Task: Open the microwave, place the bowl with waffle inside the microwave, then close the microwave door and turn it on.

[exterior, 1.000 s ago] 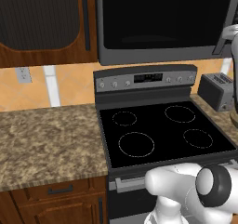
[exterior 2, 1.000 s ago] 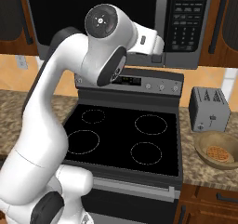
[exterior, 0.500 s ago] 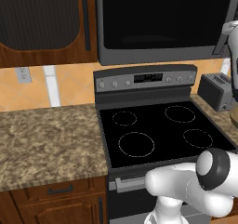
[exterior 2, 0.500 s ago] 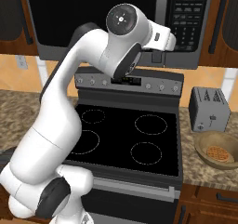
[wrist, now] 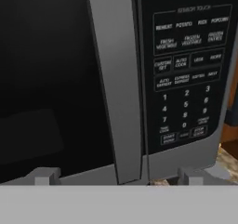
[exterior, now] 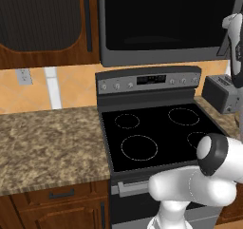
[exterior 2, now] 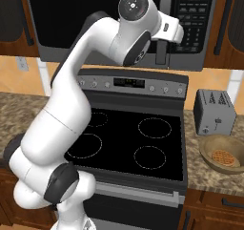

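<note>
the arm has swung up and right toward the microwave (exterior 2: 119, 24) — the gripper (wrist: 116, 175) now sits close in front of the microwave door (wrist: 51, 79), its fingers spread wide with nothing between them, one each side of the long grey handle (wrist: 116, 79). the door looks shut, i think. the bowl with waffle (exterior 2: 222, 154) waits at the worktop's right edge, below the toaster (exterior 2: 215, 111).

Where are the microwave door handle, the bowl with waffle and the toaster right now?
microwave door handle (wrist: 116, 79), hand view, middle of the vertical grey bar.
bowl with waffle (exterior 2: 222, 153), right base view, on the waffle inside the bowl.
toaster (exterior 2: 215, 112), right base view, its grey front face.
</note>
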Robot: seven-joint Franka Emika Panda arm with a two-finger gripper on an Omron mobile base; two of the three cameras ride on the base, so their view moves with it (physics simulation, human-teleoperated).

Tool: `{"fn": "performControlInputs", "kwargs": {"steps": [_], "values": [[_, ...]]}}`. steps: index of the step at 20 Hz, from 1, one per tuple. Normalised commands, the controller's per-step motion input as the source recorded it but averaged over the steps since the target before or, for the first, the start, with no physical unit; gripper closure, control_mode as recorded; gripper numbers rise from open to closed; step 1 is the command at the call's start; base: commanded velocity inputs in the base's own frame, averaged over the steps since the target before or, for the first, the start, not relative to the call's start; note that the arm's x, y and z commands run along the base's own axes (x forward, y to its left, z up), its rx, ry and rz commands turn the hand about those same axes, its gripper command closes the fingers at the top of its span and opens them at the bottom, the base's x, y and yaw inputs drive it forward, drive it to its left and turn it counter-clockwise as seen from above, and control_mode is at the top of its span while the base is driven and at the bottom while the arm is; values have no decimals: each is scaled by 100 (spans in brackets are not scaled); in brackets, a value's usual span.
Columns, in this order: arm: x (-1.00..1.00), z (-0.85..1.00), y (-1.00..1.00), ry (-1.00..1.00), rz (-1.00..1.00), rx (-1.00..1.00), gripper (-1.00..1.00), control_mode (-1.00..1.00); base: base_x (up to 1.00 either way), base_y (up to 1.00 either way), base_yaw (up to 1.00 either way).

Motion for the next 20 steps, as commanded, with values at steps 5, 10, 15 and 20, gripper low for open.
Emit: {"fn": "performControlInputs", "kwargs": {"steps": [5,10,15,20], "values": [[37,0,-14,-2,0,0,-100,-100,0,0,0],[29,0,-24,-1,2,1,-100,-100,0,0,0],[34,0,-10,-3,2,0,-100,-100,0,0,0],[39,0,0,-1,0,0,-100,-100,0,0,0]]}}
